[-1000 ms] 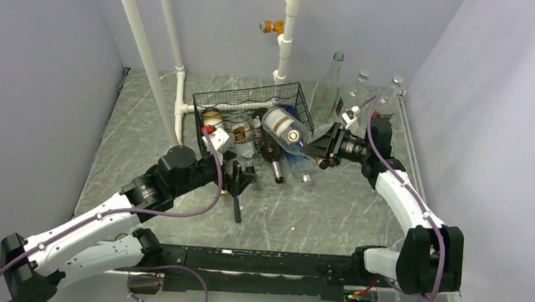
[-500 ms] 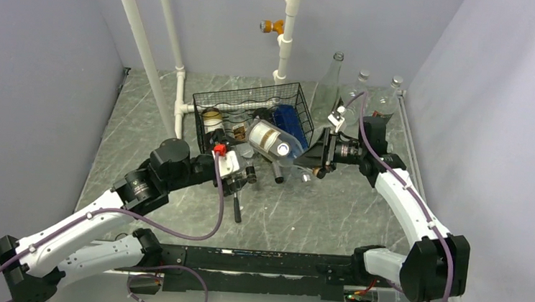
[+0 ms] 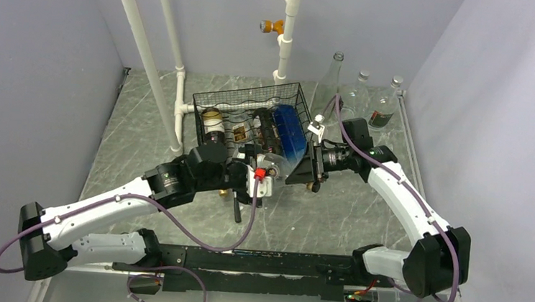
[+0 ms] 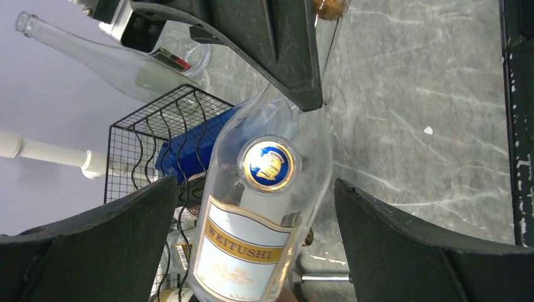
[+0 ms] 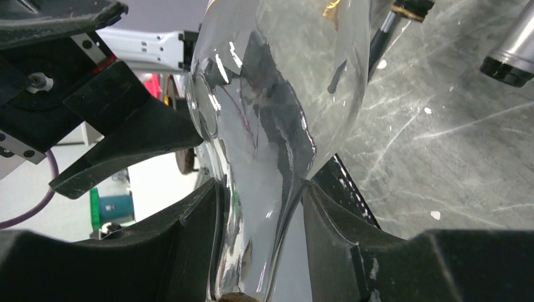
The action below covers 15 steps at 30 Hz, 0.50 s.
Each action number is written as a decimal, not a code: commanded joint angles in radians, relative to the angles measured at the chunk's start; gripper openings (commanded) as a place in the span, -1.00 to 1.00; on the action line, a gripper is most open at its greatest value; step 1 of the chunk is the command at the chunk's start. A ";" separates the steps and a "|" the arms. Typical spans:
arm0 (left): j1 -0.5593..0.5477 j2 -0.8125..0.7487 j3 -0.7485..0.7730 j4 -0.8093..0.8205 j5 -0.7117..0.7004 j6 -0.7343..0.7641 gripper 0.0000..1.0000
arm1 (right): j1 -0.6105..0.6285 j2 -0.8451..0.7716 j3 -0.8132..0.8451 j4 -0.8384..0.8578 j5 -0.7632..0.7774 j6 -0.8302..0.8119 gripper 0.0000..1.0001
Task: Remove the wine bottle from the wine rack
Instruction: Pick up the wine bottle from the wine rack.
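Right wrist: wine bottle (image 5: 271,126) neck apparently clamped in right tool (image 5: 261,204).

The clear glass wine bottle (image 4: 261,195) carries a white paper label (image 4: 239,270) whose gold band reads "WEITUSHI" in dark capitals; the finer print under it cannot be read. A round blue-and-gold emblem (image 4: 269,165) nearer the neck shows no legible words.

wine rack (image 3: 247,99) x1; held wine btl (image 4: 252,251) x1; clear btls (image 3: 335,80) (image 3: 359,93) (image 3: 386,106) x3; pincers (image 4: 252,189) (image 5: 261,189) x2
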 commanded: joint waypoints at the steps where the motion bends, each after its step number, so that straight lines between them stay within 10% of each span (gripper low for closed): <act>1: -0.015 0.008 0.028 0.031 -0.021 0.071 0.99 | 0.025 -0.009 0.118 -0.046 -0.126 -0.185 -1.00; 15: -0.047 0.074 -0.105 0.181 0.149 -0.086 0.99 | 0.097 0.126 0.233 -0.394 0.023 -0.509 -1.00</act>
